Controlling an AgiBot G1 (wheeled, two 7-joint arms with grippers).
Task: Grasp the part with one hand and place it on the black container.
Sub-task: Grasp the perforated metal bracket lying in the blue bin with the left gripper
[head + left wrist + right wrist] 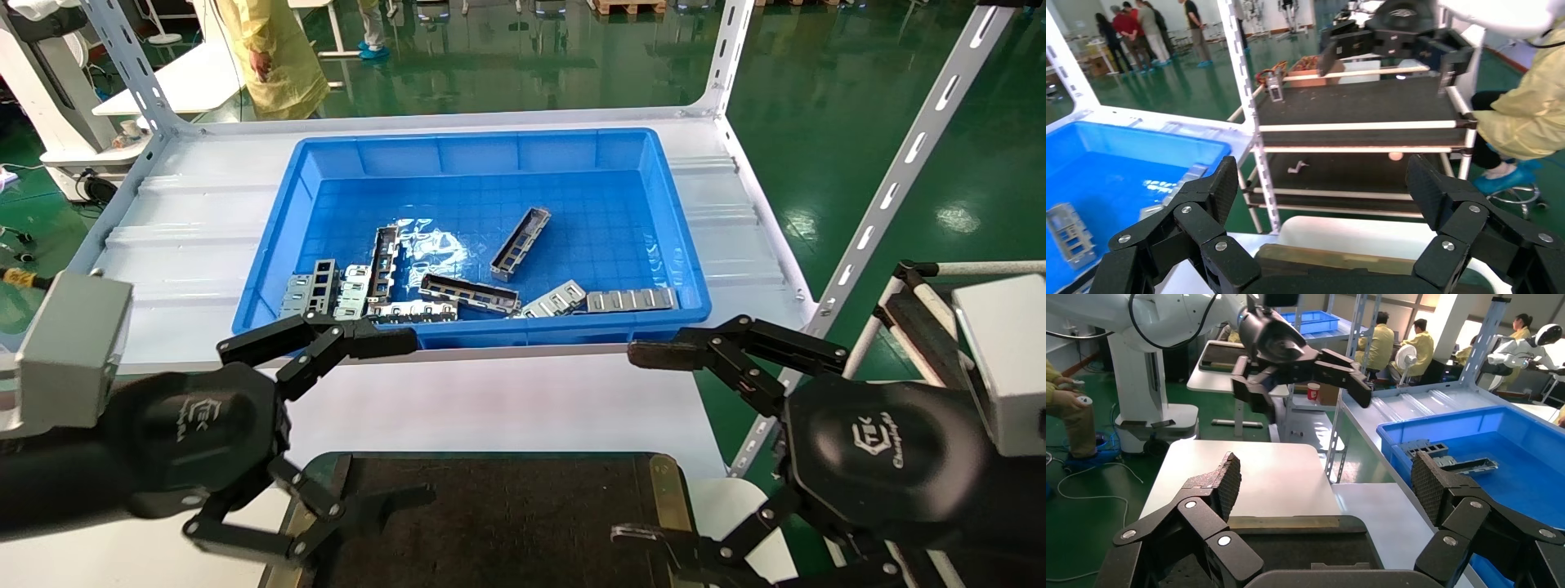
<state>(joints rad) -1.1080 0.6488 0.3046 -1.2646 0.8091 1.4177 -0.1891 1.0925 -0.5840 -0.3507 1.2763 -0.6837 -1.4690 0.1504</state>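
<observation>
While nothing has yet been lifted, both arms are held high over the near side of the bench (523,400), which looks like a ready stance and not a reach. On the left, the left end effector (409,420) hovers with its fingers spread wide apart and nothing between them; its upper finger (384,340) crosses the near wall of the blue bin (523,333) in the head view, while the lower finger sits above the corner of the black container (507,523). The left wrist view shows the same wide gap, empty.

Further in, the bin holds a loose scatter of metal pieces along its near side, so any pick has to be made from above, between neighbours. Flat grey plates (323,290) lie at the left end, beside a darker frame piece (384,261) standing along them. The part (520,243) lies alone on the bin floor, tilted diagonally and apart from the clutter, which I judge makes it the easiest strip to close on cleanly.

The black container lies nearest the robot, between the two arms, bare, so either hand could set a strip down on it.

On the right, the right end effector (629,445) is likewise spread open and empty, poised outside the bin's near right corner.
</observation>
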